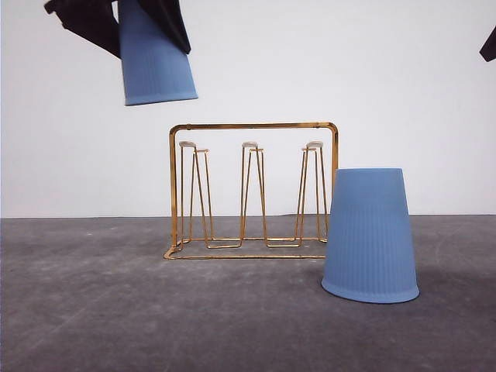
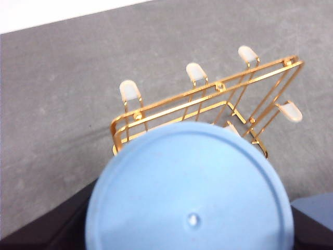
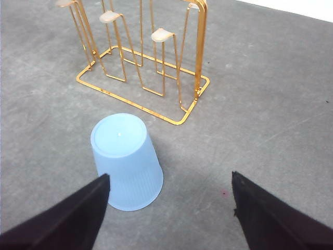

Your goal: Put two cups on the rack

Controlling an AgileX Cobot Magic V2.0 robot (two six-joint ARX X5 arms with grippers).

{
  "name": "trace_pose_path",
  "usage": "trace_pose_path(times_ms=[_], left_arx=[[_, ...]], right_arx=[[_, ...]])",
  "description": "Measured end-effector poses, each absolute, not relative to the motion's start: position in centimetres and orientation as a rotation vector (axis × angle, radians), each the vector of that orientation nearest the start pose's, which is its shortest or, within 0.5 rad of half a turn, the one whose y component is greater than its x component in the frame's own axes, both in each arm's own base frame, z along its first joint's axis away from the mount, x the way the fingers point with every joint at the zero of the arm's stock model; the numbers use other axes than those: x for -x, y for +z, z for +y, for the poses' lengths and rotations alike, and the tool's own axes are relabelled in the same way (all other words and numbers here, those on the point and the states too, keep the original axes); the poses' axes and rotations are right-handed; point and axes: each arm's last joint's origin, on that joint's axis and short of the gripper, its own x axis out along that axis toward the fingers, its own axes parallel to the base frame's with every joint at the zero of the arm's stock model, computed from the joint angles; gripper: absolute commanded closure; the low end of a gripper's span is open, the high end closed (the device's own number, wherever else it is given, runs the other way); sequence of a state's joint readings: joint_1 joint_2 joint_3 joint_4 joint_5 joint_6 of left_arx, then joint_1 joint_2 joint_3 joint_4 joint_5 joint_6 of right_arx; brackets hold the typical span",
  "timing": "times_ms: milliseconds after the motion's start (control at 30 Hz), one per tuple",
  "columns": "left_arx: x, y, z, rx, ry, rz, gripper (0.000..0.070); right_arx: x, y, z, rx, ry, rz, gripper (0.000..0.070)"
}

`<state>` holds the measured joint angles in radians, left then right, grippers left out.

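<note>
One light-blue ribbed cup (image 1: 155, 58) hangs mouth-down at the upper left, above and left of the rack (image 1: 253, 190), with my left gripper (image 1: 132, 19) shut on it. In the left wrist view the cup's closed base (image 2: 190, 187) sits in front of the gold wire rack (image 2: 208, 101) and its white-tipped prongs. The other cup (image 1: 370, 236) stands mouth-down on the table at the rack's right front corner. In the right wrist view my right gripper (image 3: 170, 179) is open above the table, with that cup (image 3: 127, 161) near its one finger (image 3: 67, 219) and the rack (image 3: 140, 57) beyond.
The grey table (image 1: 116, 310) runs to a white wall (image 1: 403, 93) behind the rack. A dark piece of the right arm (image 1: 490, 43) shows at the upper right edge of the front view.
</note>
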<state>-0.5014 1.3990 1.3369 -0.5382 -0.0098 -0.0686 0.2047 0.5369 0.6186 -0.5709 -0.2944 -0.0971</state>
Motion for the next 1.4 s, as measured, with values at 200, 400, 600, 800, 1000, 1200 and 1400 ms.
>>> trace_pose_path(times_ms=[200,400,600,800,1000,1200,1400], left_arx=[[-29.1,32.8,-15.8,-0.099,-0.445,0.64,0.0389],[-31.8,29.2,-17.1,-0.114,-0.429,0.693,0.0388],[-33.6,25.4,-18.0,-0.14,-0.418,0.788,0.0374],[-34.0,24.3,-18.2,-0.147,-0.414,0.819,0.0108],[-33.6,25.6,-17.9,-0.172,-0.402,0.916,0.0116],[-31.6,30.7,-16.6,-0.188,-0.422,1.036,0.0308],[-28.8,32.1,-15.2,-0.128,-0.55,1.168,0.0317]], right_arx=[[-11.3,27.3,3.2,0.071,0.513,0.47,0.0224],[-11.3,27.3,3.2,0.071,0.513,0.47,0.0224],[-11.3,27.3,3.2,0.071,0.512,0.47,0.0224],[-11.3,27.3,3.2,0.071,0.513,0.47,0.0224],[-11.3,27.3,3.2,0.071,0.513,0.47,0.0224],[-11.3,27.3,3.2,0.071,0.512,0.47,0.0224],[-11.3,27.3,3.2,0.061,0.511,0.473,0.0223]])
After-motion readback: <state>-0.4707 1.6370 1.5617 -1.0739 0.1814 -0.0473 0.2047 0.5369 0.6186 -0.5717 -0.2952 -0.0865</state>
